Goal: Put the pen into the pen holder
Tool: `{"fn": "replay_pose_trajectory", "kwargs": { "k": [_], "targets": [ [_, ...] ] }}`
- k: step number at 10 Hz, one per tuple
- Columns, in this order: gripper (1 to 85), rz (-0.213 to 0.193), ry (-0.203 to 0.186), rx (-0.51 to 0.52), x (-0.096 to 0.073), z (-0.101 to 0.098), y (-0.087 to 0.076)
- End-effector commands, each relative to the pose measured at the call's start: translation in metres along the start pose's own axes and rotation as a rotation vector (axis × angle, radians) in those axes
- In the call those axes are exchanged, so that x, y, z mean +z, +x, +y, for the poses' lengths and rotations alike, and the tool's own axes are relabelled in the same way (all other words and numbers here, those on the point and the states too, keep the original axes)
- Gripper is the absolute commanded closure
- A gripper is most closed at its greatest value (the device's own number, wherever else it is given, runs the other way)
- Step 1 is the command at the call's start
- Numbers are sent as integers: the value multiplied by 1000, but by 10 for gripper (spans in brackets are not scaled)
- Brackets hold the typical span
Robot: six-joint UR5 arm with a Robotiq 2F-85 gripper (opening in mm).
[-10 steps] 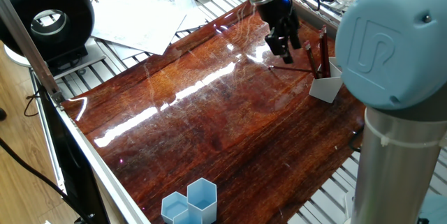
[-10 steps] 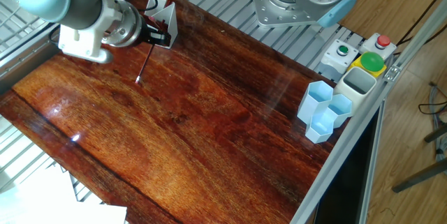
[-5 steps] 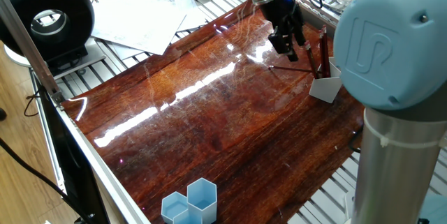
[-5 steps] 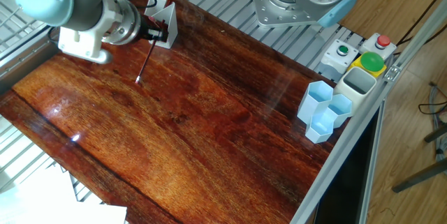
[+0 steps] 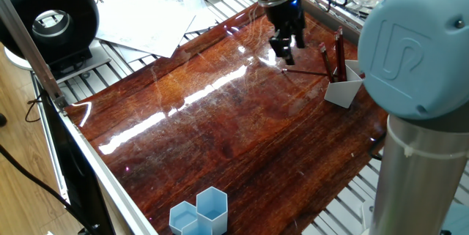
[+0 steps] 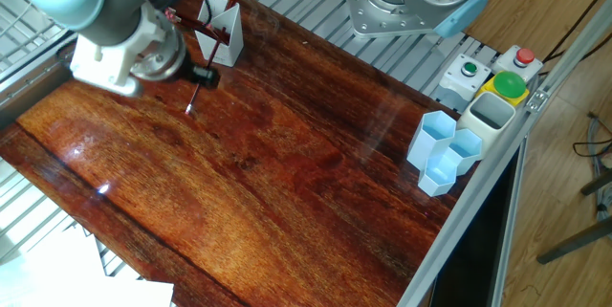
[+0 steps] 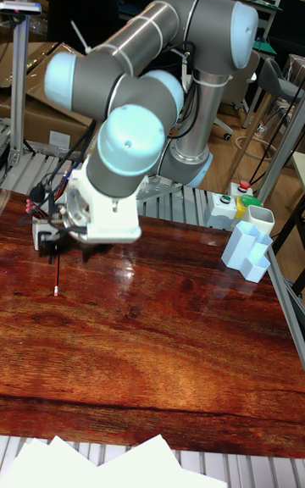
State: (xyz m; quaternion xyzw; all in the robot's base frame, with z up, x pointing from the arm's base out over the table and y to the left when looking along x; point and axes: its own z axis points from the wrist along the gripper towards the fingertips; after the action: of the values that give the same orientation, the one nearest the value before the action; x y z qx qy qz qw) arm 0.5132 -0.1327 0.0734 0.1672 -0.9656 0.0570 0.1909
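Observation:
A thin dark red pen (image 5: 308,73) lies on the wooden table with one end by the pen holder (image 5: 343,92), a small white angular cup near the table's edge. Three other dark red pens (image 5: 341,53) stand in that cup. My gripper (image 5: 284,53) hangs just above the lying pen's far end, a short way from the holder, and its fingers look open with nothing between them. The other fixed view shows the pen (image 6: 194,97) running from the holder (image 6: 229,32) under the gripper (image 6: 203,76). In the tall fixed view the pen (image 7: 56,278) points away below the gripper (image 7: 51,242).
Light blue hexagonal cups (image 6: 445,149) stand at the table's opposite edge beside a white rectangular cup (image 6: 490,114) and a button box (image 6: 492,82). Loose papers (image 5: 146,19) and a black round device (image 5: 51,15) lie off the table. The arm's large elbow (image 5: 418,45) looms over the holder side.
The gripper has moved away from the pen holder, along the lying pen toward its free end. The pen and the holder have stayed in place.

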Motion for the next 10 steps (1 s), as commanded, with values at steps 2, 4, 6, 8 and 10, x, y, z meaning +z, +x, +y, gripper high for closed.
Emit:
{"fn": "replay_pose_trajectory", "kwargs": {
  "k": [2,4,6,8,10],
  "targets": [
    [240,-41,-27,-36,28,-4,-14],
    [270,-39,-61,-49,44,1,0],
    [300,-52,-82,-53,53,5,7],
    [410,-41,-76,-34,57,3,12],
    [433,-50,-75,-37,66,2,15]
  ]
}}
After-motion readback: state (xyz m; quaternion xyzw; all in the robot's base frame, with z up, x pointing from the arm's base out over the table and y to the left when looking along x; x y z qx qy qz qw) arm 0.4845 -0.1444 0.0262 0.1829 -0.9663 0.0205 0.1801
